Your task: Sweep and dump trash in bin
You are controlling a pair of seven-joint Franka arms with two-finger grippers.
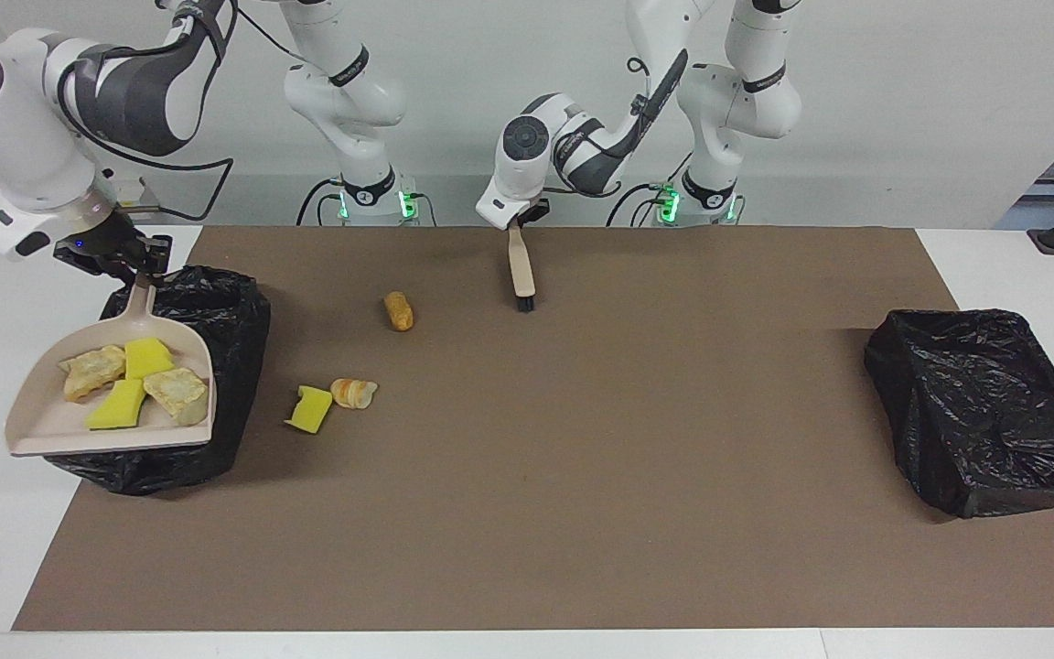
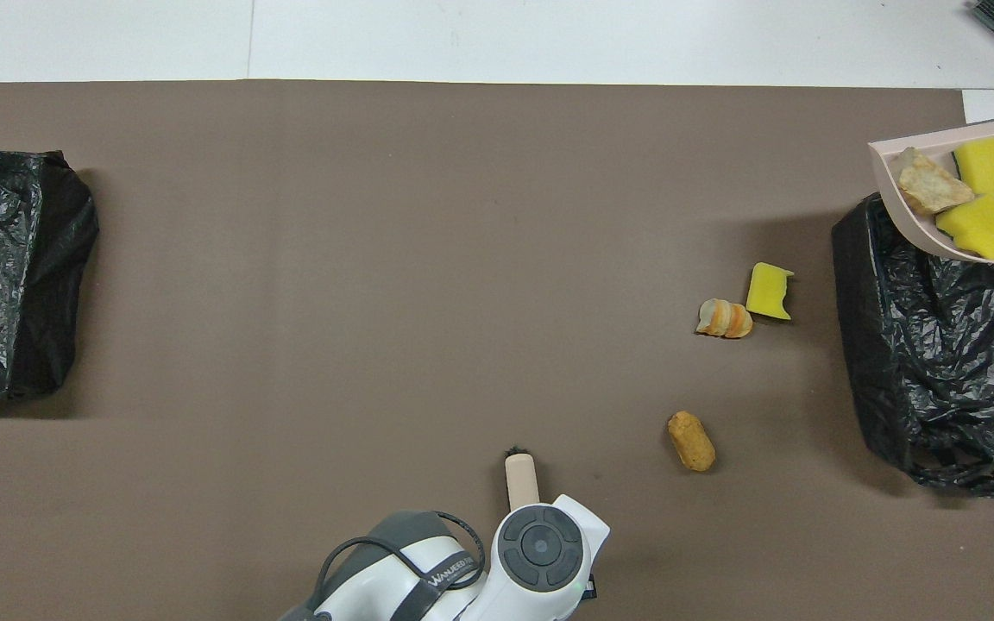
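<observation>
My right gripper point(image 1: 129, 270) is shut on the handle of a beige dustpan point(image 1: 42, 430), holding it raised over the black-bagged bin point(image 1: 239, 366) at the right arm's end of the table. In the pan lie two yellow sponge chunks point(image 1: 115, 405) and cream lumps point(image 1: 88, 369) of trash. Three more scraps of trash lie on the brown mat: a yellow sponge piece point(image 1: 310, 408), a striped cream lump point(image 1: 354, 393) beside it, and an orange-brown nugget point(image 1: 398, 310) nearer the robots. My left gripper point(image 1: 516, 224) is shut on a small brush point(image 1: 521, 270), bristles down near the mat.
A second black-bagged bin point(image 1: 975, 412) stands at the left arm's end of the table. The brown mat point(image 1: 582, 476) covers most of the white table. In the overhead view, the dustpan point(image 2: 892, 191) reaches past the picture's edge.
</observation>
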